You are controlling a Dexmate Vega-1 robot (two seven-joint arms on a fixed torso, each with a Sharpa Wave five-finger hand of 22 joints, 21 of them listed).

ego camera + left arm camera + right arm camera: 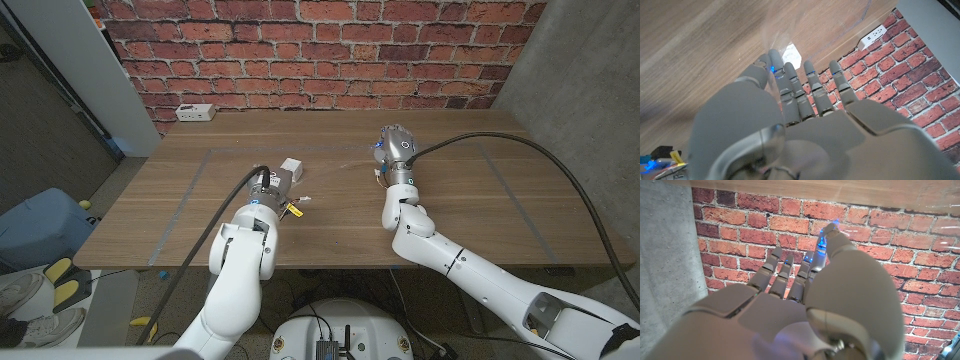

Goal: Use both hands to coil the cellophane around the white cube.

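Note:
The white cube point(292, 166) stands on the wooden table point(470, 215), just beyond my left hand point(276, 186). In the left wrist view the cube point(791, 54) shows past the fingertips point(809, 67). The clear cellophane point(810, 27) rises from between that hand's thumb and fingers, over the cube. My right hand point(395, 145) is raised right of the cube, fingers up. In the right wrist view its thumb point(832, 235) lies against the fingers, and glints of cellophane point(875, 232) stretch away from the thumb tip. In the head view the film is barely visible between the hands.
A white power strip point(195, 113) lies at the table's far left edge, under the brick wall point(330, 50). Small yellow and white bits point(298, 205) lie beside my left wrist. A blue case point(40, 225) sits on the floor to the left.

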